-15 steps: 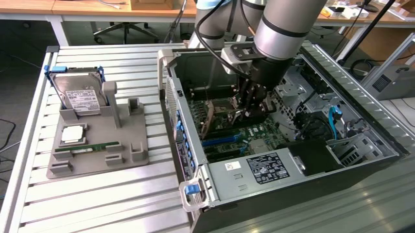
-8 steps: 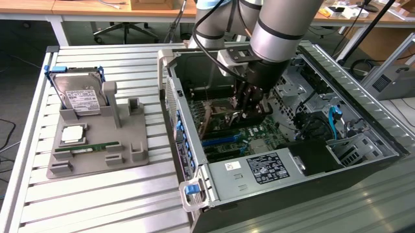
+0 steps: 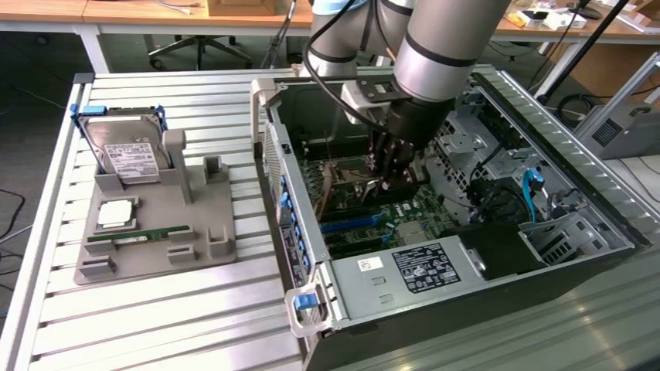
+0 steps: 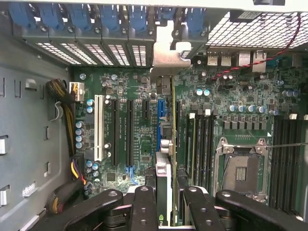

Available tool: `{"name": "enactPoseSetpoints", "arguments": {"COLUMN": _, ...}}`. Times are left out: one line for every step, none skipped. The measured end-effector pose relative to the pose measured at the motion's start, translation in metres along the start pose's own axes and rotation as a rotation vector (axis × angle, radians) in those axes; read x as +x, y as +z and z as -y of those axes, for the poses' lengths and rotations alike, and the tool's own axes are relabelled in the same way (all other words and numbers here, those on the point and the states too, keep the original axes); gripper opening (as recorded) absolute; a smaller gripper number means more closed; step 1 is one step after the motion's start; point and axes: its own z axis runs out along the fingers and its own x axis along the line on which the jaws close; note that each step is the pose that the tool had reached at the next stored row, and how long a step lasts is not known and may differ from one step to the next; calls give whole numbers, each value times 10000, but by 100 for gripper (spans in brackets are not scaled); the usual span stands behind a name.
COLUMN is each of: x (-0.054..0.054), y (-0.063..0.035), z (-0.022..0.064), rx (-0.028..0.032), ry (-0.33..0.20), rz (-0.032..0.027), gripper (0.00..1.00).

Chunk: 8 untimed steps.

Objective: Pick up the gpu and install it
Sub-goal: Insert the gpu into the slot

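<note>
On the slatted metal counter (image 3: 154, 317), toward the exterior view's left, a grey holder tray (image 3: 154, 232) sits flat. A silver hard drive (image 3: 126, 151) in a blue frame leans upright at its far end. Just in front of that lies a square silver chip (image 3: 116, 212), and nearer still a narrow green memory stick (image 3: 139, 233) rests along the tray.

Beside the tray, toward the exterior view's right, an open computer case (image 3: 309, 255) lies on its side, its green motherboard (image 3: 397, 216) exposed. A white-labelled power supply (image 3: 428, 267) occupies the near end of the case, and blue clips line the wall facing the tray.

The robot arm (image 3: 443, 46) reaches down into the case from above, black cable looped along it. Its gripper (image 4: 166, 192) hangs low over the board. In the wrist view the dark fingers (image 4: 144, 207) are closed in on the gpu (image 4: 163, 187), which stands on edge between them, thin and upright. The card runs away from the fingers to its silvery end bracket (image 4: 168, 50), which reaches the row of rear slot covers. It stands just beside the blue slot (image 4: 160, 113), between the black slots and the memory banks. Whether its edge is seated in a slot, cannot tell.

Further along, an empty processor socket (image 4: 240, 168) sits well apart from the card. A red wire crosses the far corner.
</note>
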Motion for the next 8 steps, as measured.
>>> {"name": "enactPoseSetpoints", "arguments": {"x": 0, "y": 4, "z": 0, "rx": 0, "ry": 1, "rz": 0, "gripper": 27}}
{"name": "enactPoseSetpoints", "arguments": {"x": -1, "y": 8, "z": -1, "rx": 0, "ry": 2, "rz": -1, "gripper": 27}}
{"name": "enactPoseSetpoints", "arguments": {"x": 0, "y": 12, "z": -1, "rx": -1, "ry": 1, "rz": -1, "gripper": 27}}
{"name": "enactPoseSetpoints", "arguments": {"x": 0, "y": 15, "z": -1, "rx": 0, "ry": 2, "rz": -1, "gripper": 27}}
{"name": "enactPoseSetpoints", "arguments": {"x": 0, "y": 19, "z": -2, "rx": 0, "ry": 1, "rz": 0, "gripper": 27}}
{"name": "enactPoseSetpoints", "arguments": {"x": 0, "y": 21, "z": -3, "rx": -1, "ry": 2, "rz": -1, "gripper": 27}}
{"name": "enactPoseSetpoints", "arguments": {"x": 0, "y": 24, "z": -7, "rx": -1, "ry": 3, "rz": -1, "gripper": 27}}
{"name": "enactPoseSetpoints", "arguments": {"x": 0, "y": 27, "z": -11, "rx": 0, "ry": 3, "rz": -1, "gripper": 27}}
